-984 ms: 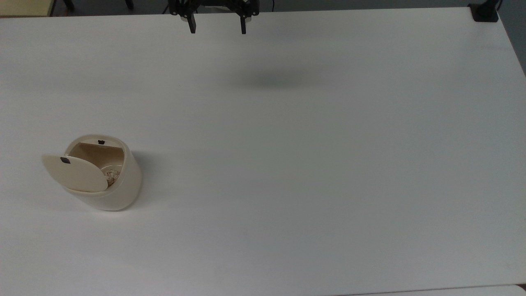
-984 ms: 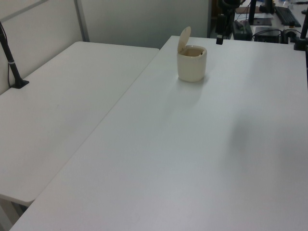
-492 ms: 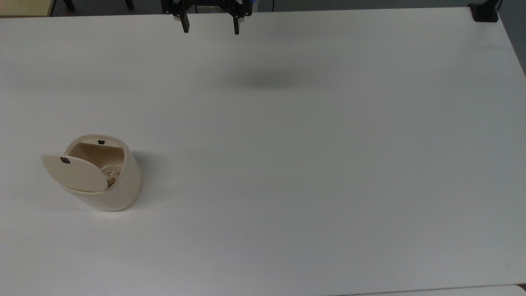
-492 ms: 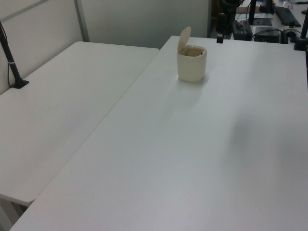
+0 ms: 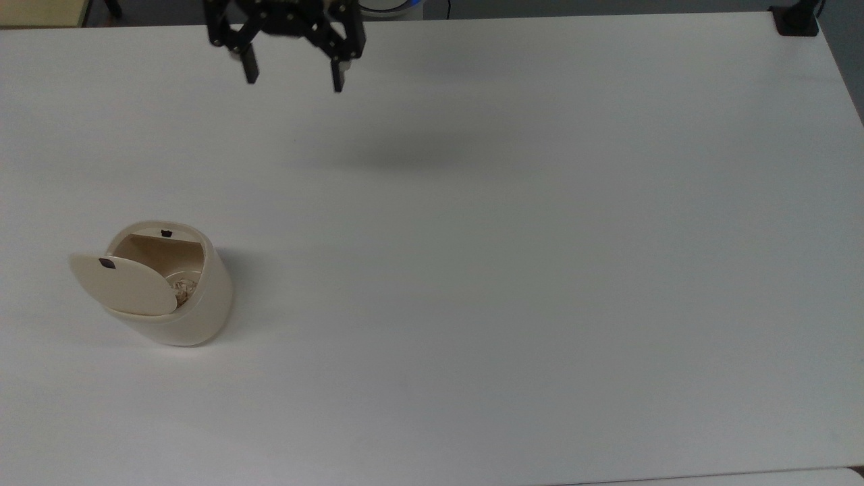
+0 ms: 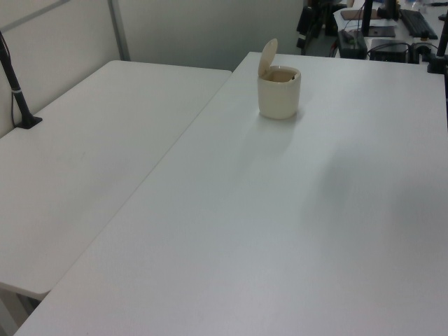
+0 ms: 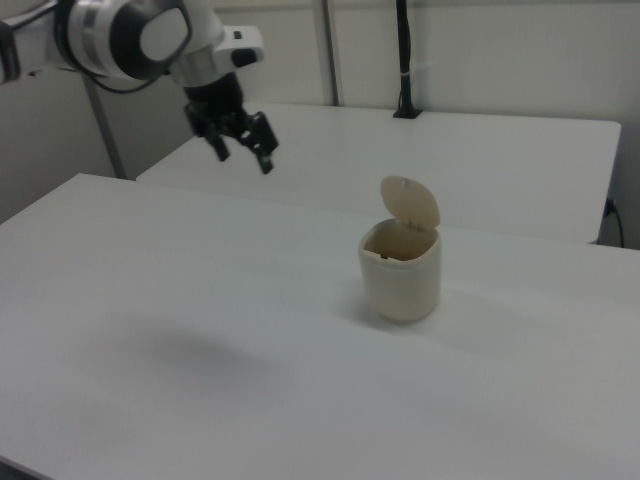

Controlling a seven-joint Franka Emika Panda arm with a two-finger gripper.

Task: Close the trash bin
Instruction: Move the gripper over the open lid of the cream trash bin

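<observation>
- Trash bin [image 5: 177, 297] stands on the white table [image 5: 513, 270] at the top view's left, lid [image 5: 125, 283] raised
- Gripper [image 5: 294, 75], fingers spread and empty, hangs well apart from it
- Closing not yet begun

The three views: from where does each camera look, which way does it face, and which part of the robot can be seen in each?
Top view: from high above, facing down on the white table; the black gripper, jaws apart, hangs near the far edge.
Left view: from one table end, facing along it toward the cream plastic trash bin.
Right view: raised, from the opposite side, facing the bin; arm and gripper at the right view's upper left.
Shared: all show the bin with its hinged lid raised.
</observation>
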